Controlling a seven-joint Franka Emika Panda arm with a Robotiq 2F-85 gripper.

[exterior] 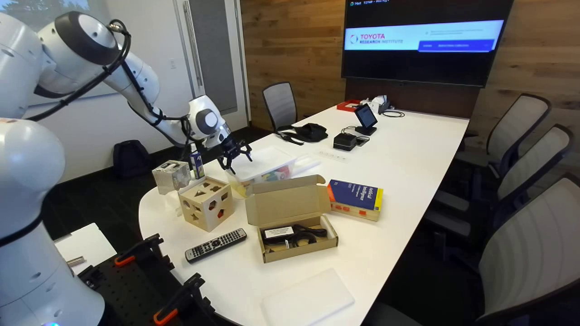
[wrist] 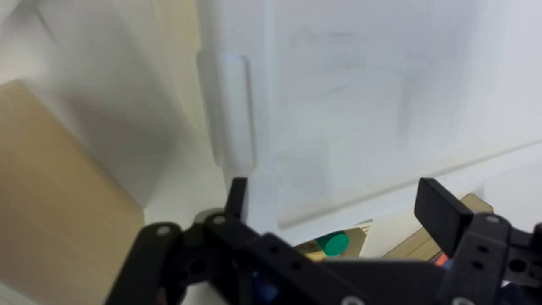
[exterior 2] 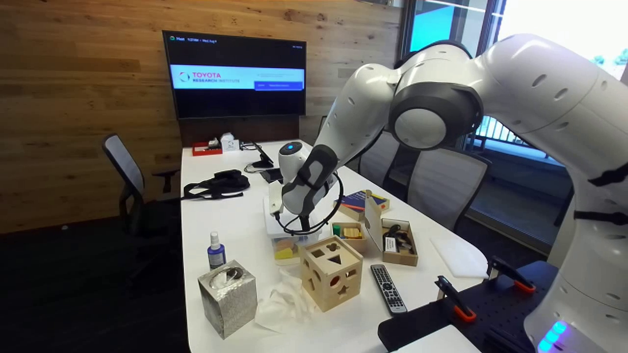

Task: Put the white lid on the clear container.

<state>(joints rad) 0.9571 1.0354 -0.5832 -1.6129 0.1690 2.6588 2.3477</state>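
In an exterior view the claw point(exterior: 241, 165), spread wide and gripping nothing, is at the nine o'clock end of the lid point(exterior: 267, 159), which lies atop the tub point(exterior: 272, 175). From the tub, the cube point(exterior: 206, 203) is at eight o'clock and the carton point(exterior: 301, 250) at five.
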